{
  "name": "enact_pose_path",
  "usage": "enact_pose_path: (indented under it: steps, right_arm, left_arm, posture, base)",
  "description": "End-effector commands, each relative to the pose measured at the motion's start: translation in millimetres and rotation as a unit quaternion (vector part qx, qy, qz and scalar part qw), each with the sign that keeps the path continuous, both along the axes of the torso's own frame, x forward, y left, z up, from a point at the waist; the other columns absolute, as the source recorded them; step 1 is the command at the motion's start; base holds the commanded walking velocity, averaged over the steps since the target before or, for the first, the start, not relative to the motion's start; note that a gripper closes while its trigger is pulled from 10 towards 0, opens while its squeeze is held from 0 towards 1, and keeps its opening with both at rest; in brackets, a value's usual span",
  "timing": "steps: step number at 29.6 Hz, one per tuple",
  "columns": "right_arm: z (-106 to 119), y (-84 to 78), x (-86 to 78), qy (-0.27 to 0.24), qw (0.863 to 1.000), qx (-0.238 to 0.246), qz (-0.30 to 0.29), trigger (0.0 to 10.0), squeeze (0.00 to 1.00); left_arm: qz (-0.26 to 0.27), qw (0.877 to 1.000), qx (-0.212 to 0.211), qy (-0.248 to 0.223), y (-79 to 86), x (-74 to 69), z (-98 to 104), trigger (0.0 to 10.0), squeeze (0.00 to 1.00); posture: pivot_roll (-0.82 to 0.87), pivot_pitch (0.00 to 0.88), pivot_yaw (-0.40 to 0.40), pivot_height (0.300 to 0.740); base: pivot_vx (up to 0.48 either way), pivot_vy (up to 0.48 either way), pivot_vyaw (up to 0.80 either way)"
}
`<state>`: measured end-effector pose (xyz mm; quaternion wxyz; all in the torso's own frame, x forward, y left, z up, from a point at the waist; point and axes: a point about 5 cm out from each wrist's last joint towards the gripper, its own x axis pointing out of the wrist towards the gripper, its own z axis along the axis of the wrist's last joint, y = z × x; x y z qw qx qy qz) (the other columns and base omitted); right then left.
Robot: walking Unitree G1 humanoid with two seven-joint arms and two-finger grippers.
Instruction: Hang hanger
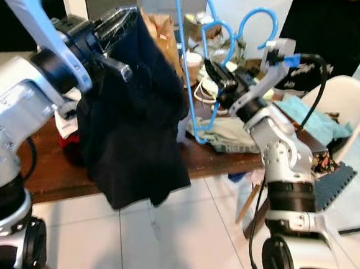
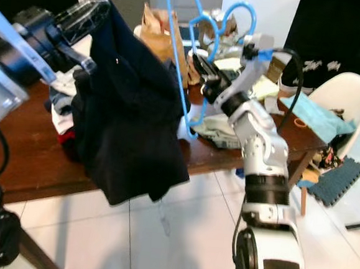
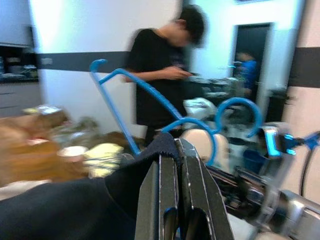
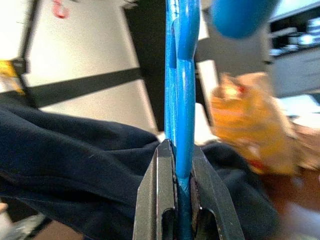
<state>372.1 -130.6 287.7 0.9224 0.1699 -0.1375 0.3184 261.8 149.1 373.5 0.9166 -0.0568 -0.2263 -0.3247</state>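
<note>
That blue hanger (image 1: 192,61) is light, stiff, slippery plastic, pinched by its bar in my right end effector (image 1: 211,70) above the tabletop (image 1: 59,168), while my left end effector (image 1: 117,20) clamps the floppy dark garment (image 1: 134,118).

Cluttered wooden table (image 1: 58,175); crumpled cloths (image 1: 229,138)

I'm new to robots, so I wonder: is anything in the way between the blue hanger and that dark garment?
Nothing visible. The right pincer is clamped on the blue hanger, and the left pincer holds up the dark garment right beside it. The hanger's frame hangs against the cloth's edge, above the cluttered table.
</note>
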Motion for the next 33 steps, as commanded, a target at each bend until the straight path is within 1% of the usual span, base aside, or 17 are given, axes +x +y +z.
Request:
enact_pose_path:
  steps: [1, 3, 5, 6, 8, 10, 12, 14, 16, 17, 20, 21, 22, 23, 25, 27, 33]
  right_arm:
    - [3.3, -3.6, -0.2, -0.001, 1.000, 0.000, -0.012, 10.0, 0.00]
    - [2.1, -6.7, 2.2, 0.005, 1.000, -0.002, -0.028, 10.0, 0.00]
    - [1.6, -7.9, 3.3, 0.008, 0.999, -0.003, -0.036, 10.0, 0.00]
    - [-0.2, -10.9, 6.5, 0.016, 0.998, -0.006, -0.057, 10.0, 0.00]
    - [-1.2, -11.9, 7.6, 0.019, 0.998, -0.009, -0.065, 10.0, 0.00]
    - [-6.0, -18.6, 9.8, 0.033, 0.995, -0.020, -0.095, 10.0, 0.00]
    - [-10.1, -26.2, 10.5, 0.041, 0.992, -0.027, -0.120, 10.0, 0.00]
    - [-11.5, -28.3, 10.2, 0.043, 0.991, -0.026, -0.124, 10.0, 0.00]
    - [-14.9, -28.8, 8.5, 0.049, 0.992, -0.020, -0.116, 10.0, 0.00]
    - [-14.9, -28.8, 8.5, 0.049, 0.992, -0.020, -0.116, 10.0, 0.00]
    - [-13.5, -23.0, 4.9, 0.041, 0.996, 0.001, -0.078, 10.0, 0.00]
    - [-13.5, -23.0, 4.9, 0.041, 0.996, 0.001, -0.078, 10.0, 0.00]
    - [-10.7, -22.4, 3.3, 0.034, 0.998, 0.013, -0.058, 10.0, 0.00]
    - [-10.7, -22.4, 3.3, 0.034, 0.998, 0.013, -0.058, 10.0, 0.00]
    - [-9.9, -24.0, 2.6, 0.032, 0.998, 0.017, -0.048, 10.0, 0.00]
    - [-9.9, -24.8, 2.4, 0.032, 0.998, 0.017, -0.045, 10.0, 0.00]
    - [-19.8, -24.7, 1.9, 0.042, 0.998, 0.010, -0.042, 10.0, 0.00]
  left_arm:
    - [-0.014, 0.999, 0.025, -0.020, -9.5, -4.5, 1.5, 10.0, 0.00]
    - [-0.015, 0.998, 0.046, -0.030, -17.0, -4.8, 1.5, 10.0, 0.00]
    - [-0.012, 0.998, 0.050, -0.033, -18.4, -4.0, 1.3, 10.0, 0.00]
    - [0.019, 0.998, 0.057, -0.035, -18.8, 5.7, -0.3, 10.0, 0.00]
    - [0.032, 0.997, 0.060, -0.035, -18.3, 9.6, -1.5, 10.0, 0.00]
    - [0.082, 0.994, 0.067, -0.017, -10.5, 21.2, -13.3, 10.0, 0.00]
    - [0.053, 0.996, 0.072, 0.011, -13.4, 20.0, -28.7, 10.0, 0.00]
    - [0.032, 0.997, 0.070, 0.012, -17.8, 16.3, -32.1, 10.0, 0.00]
    - [-0.038, 0.998, 0.054, 0.009, -34.2, 4.0, -39.0, 10.0, 0.00]
    - [-0.038, 0.998, 0.054, 0.009, -34.2, 4.0, -39.0, 10.0, 0.00]
    - [-0.122, 0.991, 0.053, -0.005, -59.4, -11.8, -45.6, 10.0, 0.00]
    - [-0.122, 0.991, 0.053, -0.005, -59.4, -11.8, -45.6, 10.0, 0.00]
    - [-0.134, 0.991, 0.026, -0.007, -64.8, -12.4, -44.3, 10.0, 0.00]
    - [-0.134, 0.991, 0.026, -0.007, -64.8, -12.4, -44.3, 10.0, 0.00]
    - [-0.139, 0.990, -0.016, -0.004, -66.7, -11.2, -40.9, 10.0, 0.00]
    - [-0.142, 0.989, -0.032, -0.003, -67.2, -11.0, -39.5, 10.0, 0.00]
    - [-0.111, 0.993, -0.042, 0.026, -59.0, -1.0, -51.6, 10.0, 0.00]
  posture:
    - [0.08, 0.000, -0.026, 0.740]
    - [0.08, 0.000, -0.025, 0.740]
    - [0.08, 0.000, -0.025, 0.740]
    - [0.08, 0.000, -0.023, 0.740]
    - [0.08, 0.000, -0.023, 0.740]
    - [0.07, 0.000, -0.023, 0.740]
    - [0.07, 0.000, -0.025, 0.740]
    - [0.07, 0.000, -0.029, 0.740]
    - [0.07, 0.000, -0.029, 0.740]
    - [0.07, 0.000, -0.029, 0.740]
    - [0.07, 0.000, -0.030, 0.740]
    - [0.07, 0.000, -0.030, 0.740]
    - [0.07, 0.000, -0.029, 0.740]
    - [0.07, 0.000, -0.029, 0.740]
    - [0.07, 0.000, -0.031, 0.740]
    - [0.07, 0.000, -0.031, 0.740]
    - [0.07, 0.000, -0.026, 0.740]
  base:
    - [0.000, 0.000, -0.77]
    - [0.000, 0.000, -0.77]
    - [0.000, 0.000, -0.77]
    - [0.000, 0.000, -0.77]
    - [0.000, 0.000, -0.77]
    - [0.000, 0.000, -0.77]
    - [0.000, 0.000, -0.77]
    - [0.000, 0.000, -0.77]
    - [0.000, 0.000, -0.77]
    - [0.000, 0.000, -0.77]
    - [0.000, 0.000, -0.77]
    - [0.000, 0.000, -0.77]
    - [0.000, 0.000, -0.77]
    - [0.000, 0.000, -0.77]
    - [0.000, 0.000, -0.77]
    - [0.000, 0.000, -0.77]
    - [0.000, 0.000, -0.77]
